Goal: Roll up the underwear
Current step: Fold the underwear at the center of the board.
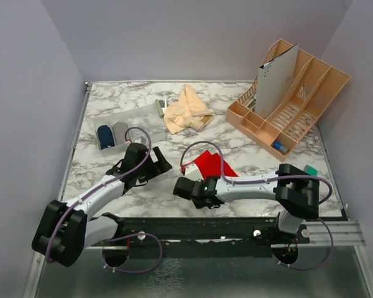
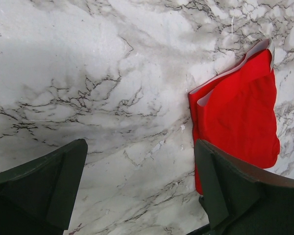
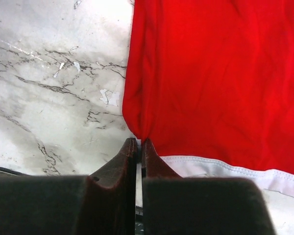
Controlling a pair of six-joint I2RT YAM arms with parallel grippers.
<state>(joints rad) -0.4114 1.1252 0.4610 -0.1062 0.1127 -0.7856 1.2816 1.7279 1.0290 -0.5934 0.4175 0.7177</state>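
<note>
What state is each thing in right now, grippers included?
red underwear: unrolled, lying flat, one edge pinched by the right gripper.
peach-beige underwear: crumpled heap, unrolled, untouched.
dark blue roll: rolled, in the clear tray.
grey roll: rolled, beside it in the tray.
right gripper: shut on the red underwear's edge.
left gripper: open, holding nothing, over bare marble table.

Your top camera sits high behind the near edge of the marble table (image 1: 248,155), looking down and forward over all of it; your left wrist camera looks down at the marble from close by; your right wrist camera sits closer still, almost on the cloth — all three share the red underwear (image 1: 209,165).
</note>
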